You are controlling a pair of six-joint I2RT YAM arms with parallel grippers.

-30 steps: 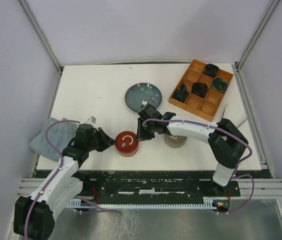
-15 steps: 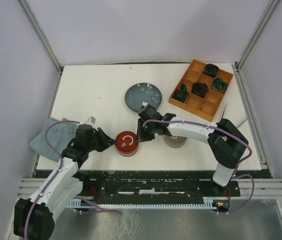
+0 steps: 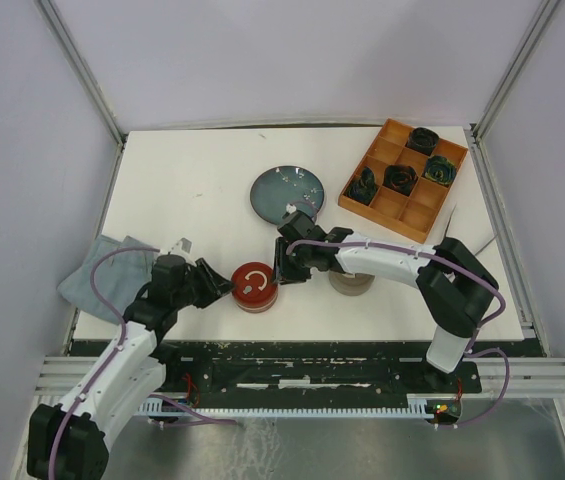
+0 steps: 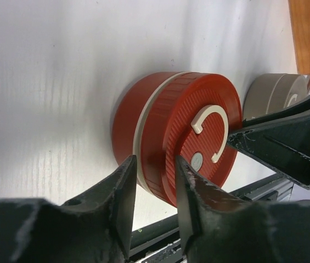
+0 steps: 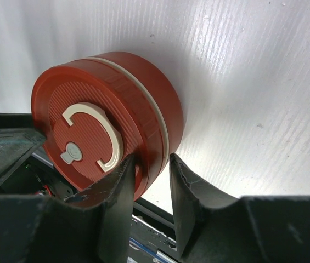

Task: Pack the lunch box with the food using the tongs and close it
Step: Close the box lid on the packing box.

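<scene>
Closed red lunch box (image 3: 254, 286) near the front edge of the white table (image 3: 192, 190), my left gripper (image 4: 155, 164) and right gripper (image 5: 150, 164) each narrowly parted astride opposite sides of its lid rim (whether either pinches, I cannot tell).

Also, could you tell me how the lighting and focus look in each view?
Top external: even, soft light, faint shadows, everything sharp. Left wrist: the round red plastic lunch box is crisp, the left gripper blurred, the white table washed out at left. Right wrist: likewise, the right gripper soft and dark, streaky glare on the table at upper right.
</scene>
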